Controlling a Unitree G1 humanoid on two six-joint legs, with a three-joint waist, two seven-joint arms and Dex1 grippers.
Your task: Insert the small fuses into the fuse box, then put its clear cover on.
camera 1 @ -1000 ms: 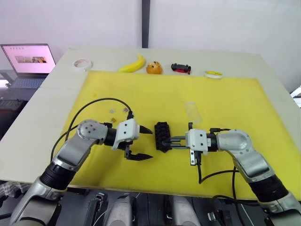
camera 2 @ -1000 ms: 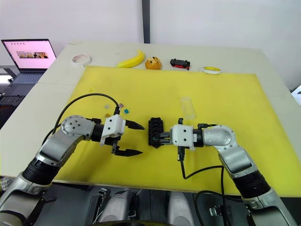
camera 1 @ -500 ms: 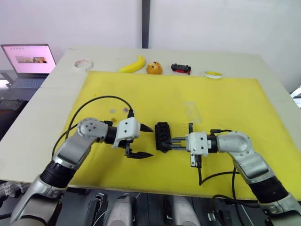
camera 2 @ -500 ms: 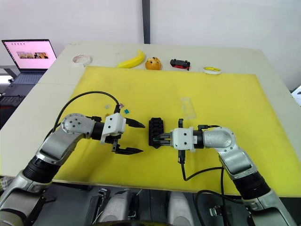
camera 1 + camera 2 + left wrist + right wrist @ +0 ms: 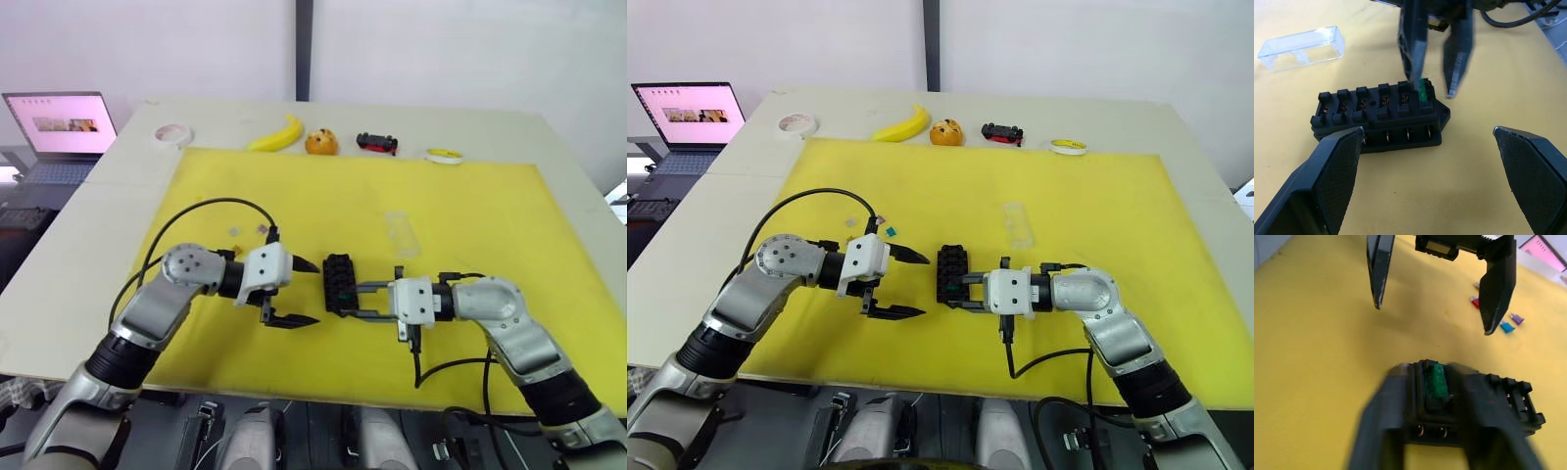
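Note:
The black fuse box lies on the yellow mat between my two grippers. A green fuse sits in a slot at the box's near end. My right gripper is open, its fingers straddling that end of the box with the green fuse between them. To the box's left, my left gripper stands open and empty. Several loose small fuses lie on the mat behind the left gripper, among them red, teal and purple. The clear cover lies behind the box, to its right.
Along the table's far edge stand a laptop, a white tape roll, a banana, an orange object, a black-and-red toy car and a yellow tape roll. A black cable loops over my left arm.
My right gripper's fingers, pressed together on the green fuse at the box before, have spread apart. The green fuse stays in its slot. The left gripper has barely moved.

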